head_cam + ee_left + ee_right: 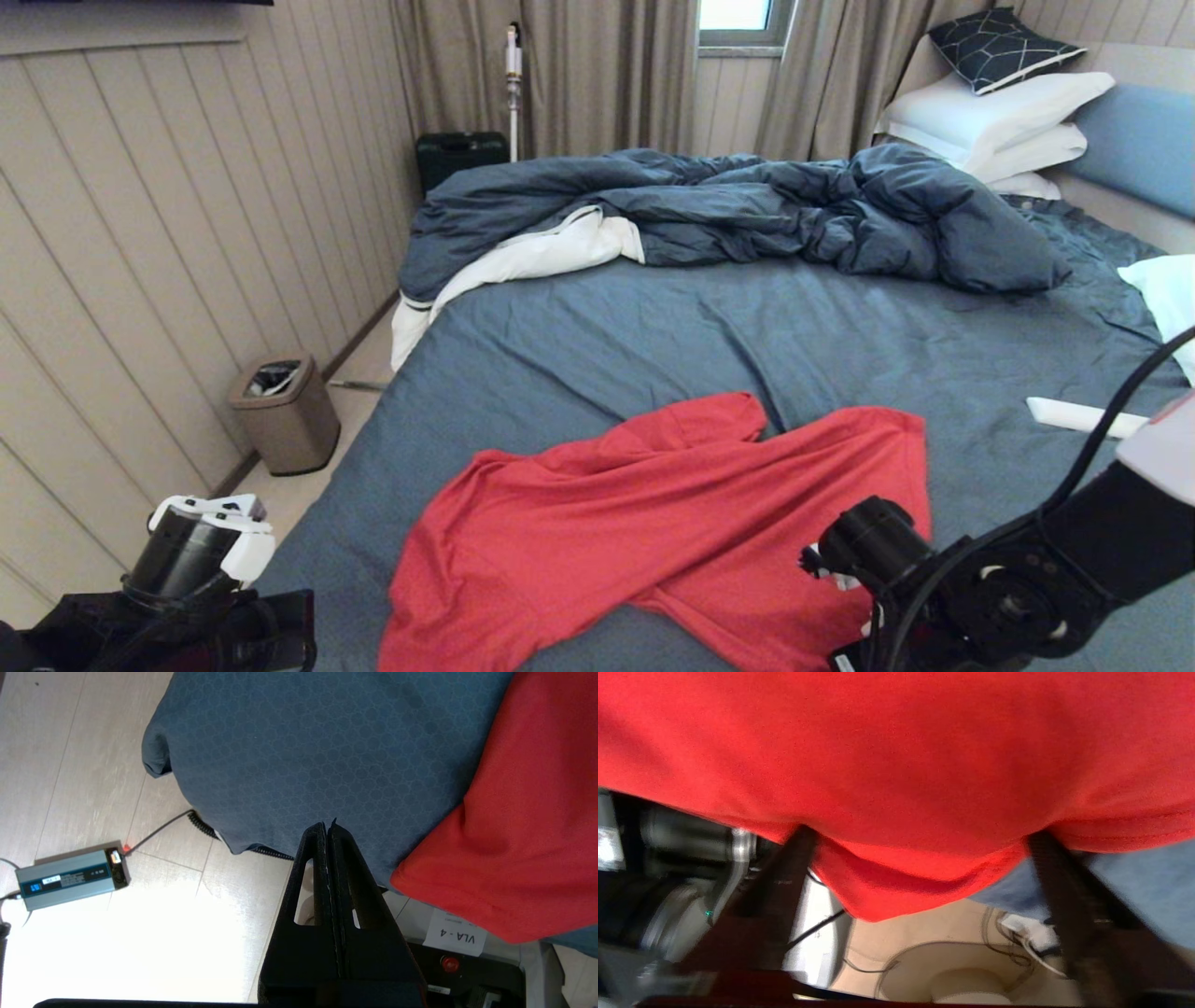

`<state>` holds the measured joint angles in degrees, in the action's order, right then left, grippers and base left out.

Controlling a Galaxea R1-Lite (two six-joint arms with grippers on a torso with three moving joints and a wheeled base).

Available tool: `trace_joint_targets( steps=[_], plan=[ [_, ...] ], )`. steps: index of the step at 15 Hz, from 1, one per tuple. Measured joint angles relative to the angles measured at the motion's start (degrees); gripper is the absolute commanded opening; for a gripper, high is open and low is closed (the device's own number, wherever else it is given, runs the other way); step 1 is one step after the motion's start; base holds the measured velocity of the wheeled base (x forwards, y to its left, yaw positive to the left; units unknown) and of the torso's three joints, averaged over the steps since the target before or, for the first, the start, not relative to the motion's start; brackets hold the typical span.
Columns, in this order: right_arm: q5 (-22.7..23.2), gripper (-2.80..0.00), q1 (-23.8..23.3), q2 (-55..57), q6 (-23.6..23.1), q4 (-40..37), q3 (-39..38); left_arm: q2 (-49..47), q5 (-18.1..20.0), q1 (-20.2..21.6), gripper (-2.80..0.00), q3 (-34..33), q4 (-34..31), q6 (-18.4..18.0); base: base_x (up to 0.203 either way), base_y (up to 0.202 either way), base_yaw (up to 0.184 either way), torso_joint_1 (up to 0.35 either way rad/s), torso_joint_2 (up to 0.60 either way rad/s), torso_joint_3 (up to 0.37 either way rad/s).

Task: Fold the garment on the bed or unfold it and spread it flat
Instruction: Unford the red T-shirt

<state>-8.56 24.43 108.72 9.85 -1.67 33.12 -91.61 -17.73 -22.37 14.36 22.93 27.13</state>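
Shirt [672, 523] lies rumpled on bed [747, 336]. Right gripper [920, 858], jaws spread, straddles hem at 5 o'clock: grasp step; next, pinch. Left gripper [328, 828] clenched, empty.

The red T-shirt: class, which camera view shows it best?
The head view: the red T-shirt lies rumpled on the bed, nearly whole. The left wrist view catches one edge; the right wrist view only its hem, close up.

- Garment [653, 523]: thin matt red jersey cloth, looking soft, creasing.
- Bed [747, 336] sheet: matt blue-grey woven cloth, showing fine pattern.
- Left hand [328, 828]: matt black plastic.
- Floor [93, 788]: pale wood-look boards, reflecting glare.
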Motion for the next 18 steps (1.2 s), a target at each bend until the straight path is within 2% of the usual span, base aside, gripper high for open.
trace_joint_targets(
  steps=[8,13,15,18],
  plan=[
    [-0.75,-2.8,-0.04,-1.81,0.13,-0.14,-1.28,0.02,0.0,0.02,-2.8,0.05,0.01,0.23,0.0,0.0,0.0,0.0,0.0,0.0],
    [-1.85,-2.8,-1.29,-8.8,-0.54,-0.54,-5.7,0.28,0.0,0.05,-2.8,-0.11,-0.04,0.12,0.0,0.0,0.0,0.0,0.0,0.0],
    [-2.51,-2.8,-5.22,-11.56,-1.62,-1.17,-8.29,0.5,0.01,0.07,-2.8,-0.3,-0.09,0.11,0.0,0.0,0.0,0.0,0.0,0.0],
    [-2.7,-2.8,-14.31,-14.8,-5.65,-1.72,-11.34,0.49,0.01,0.02,-2.8,-0.34,-0.07,0.15,0.0,0.0,0.0,0.0,0.0,0.0]
  ],
)
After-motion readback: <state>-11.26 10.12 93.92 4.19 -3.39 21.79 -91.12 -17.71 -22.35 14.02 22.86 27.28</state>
